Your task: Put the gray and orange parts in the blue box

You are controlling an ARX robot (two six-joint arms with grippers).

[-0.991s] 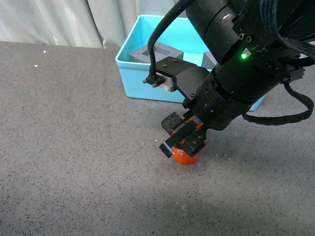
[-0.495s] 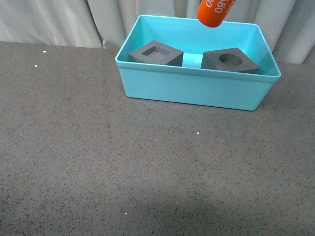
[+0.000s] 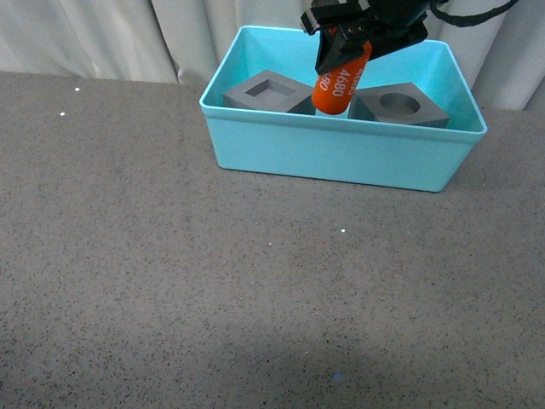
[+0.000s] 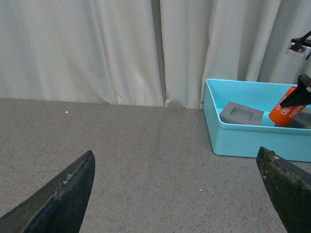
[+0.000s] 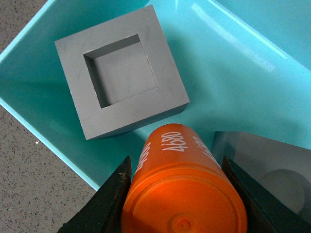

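- Table (image 3: 170, 281): flat, dark gray and finely speckled, with a matte, slightly rough look. Nothing belonging to the task is left lying on it.
- Box (image 3: 341, 162): smooth turquoise plastic, rectangular, with a rolled rim. Its long side faces the robot, and it holds both cubes.
- Right gripper (image 3: 349, 43): over the middle of the box, its black jaws closed on the upper part of the cylinder, one on each side. This is the arm doing the work.
- Left gripper (image 4: 175, 194): jaws spread wide with nothing between them, high over the table and well apart from the box.
- Square cube (image 3: 268, 92) and round cube (image 3: 400, 106): matte gray blocks with sharp edges, one with a square recess and one with a round recess. They sit apart, with bare floor between them.
- Cylinder (image 3: 341, 81): glossy orange with white digits and a rounded end. Its long axis is tilted, and the free lower end points down into the gap between the cubes. It probably hangs clear of the floor, though contact cannot be judged. The drop spot lies straight below, so letting go should land it between the cubes. Because of the tilt, it may roll against one of them.
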